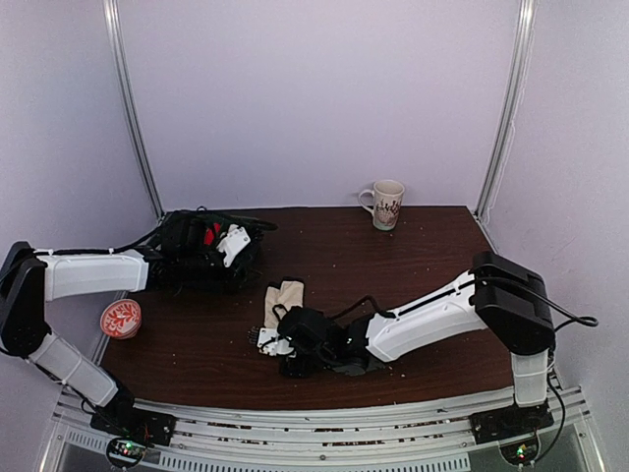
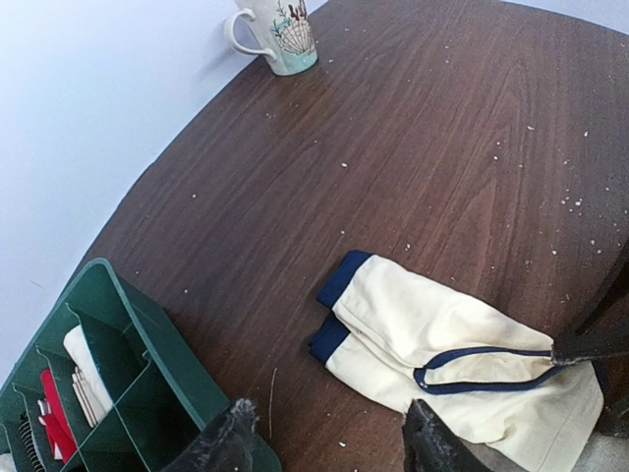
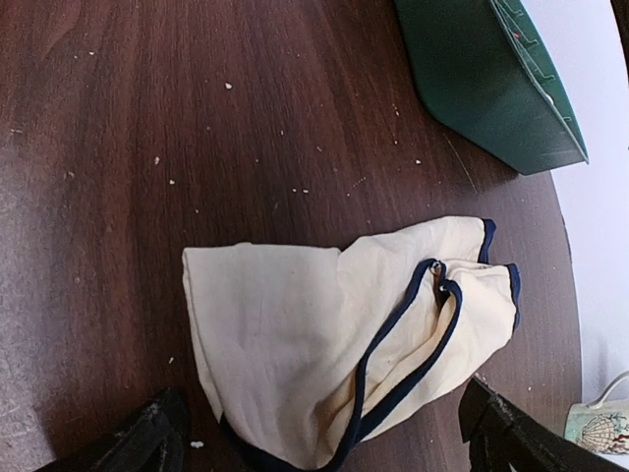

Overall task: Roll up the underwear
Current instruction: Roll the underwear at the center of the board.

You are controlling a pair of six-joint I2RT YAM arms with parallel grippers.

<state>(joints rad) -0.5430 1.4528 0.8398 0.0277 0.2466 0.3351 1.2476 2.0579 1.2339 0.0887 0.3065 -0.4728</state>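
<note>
The underwear [image 1: 284,299] is a cream piece with navy trim, lying loosely folded on the dark wooden table [image 1: 413,256]. In the left wrist view the underwear [image 2: 442,339] lies ahead and to the right of my left gripper [image 2: 329,447]. That gripper is open, holds nothing, and hovers beside the green organizer [image 2: 118,383]. In the right wrist view the underwear [image 3: 314,334] lies between the wide-apart fingers of my right gripper [image 3: 329,442], which is open and hangs over the cloth's near edge. In the top view, the right gripper [image 1: 271,339] is just in front of the cloth and the left gripper [image 1: 233,244] is over the organizer.
The green organizer [image 1: 201,251] with divided compartments stands at the table's left and holds folded white and red items [image 2: 69,393]. A shell-patterned mug [image 1: 385,204] stands at the back edge. A round red-and-white object [image 1: 121,319] lies on the table's left side.
</note>
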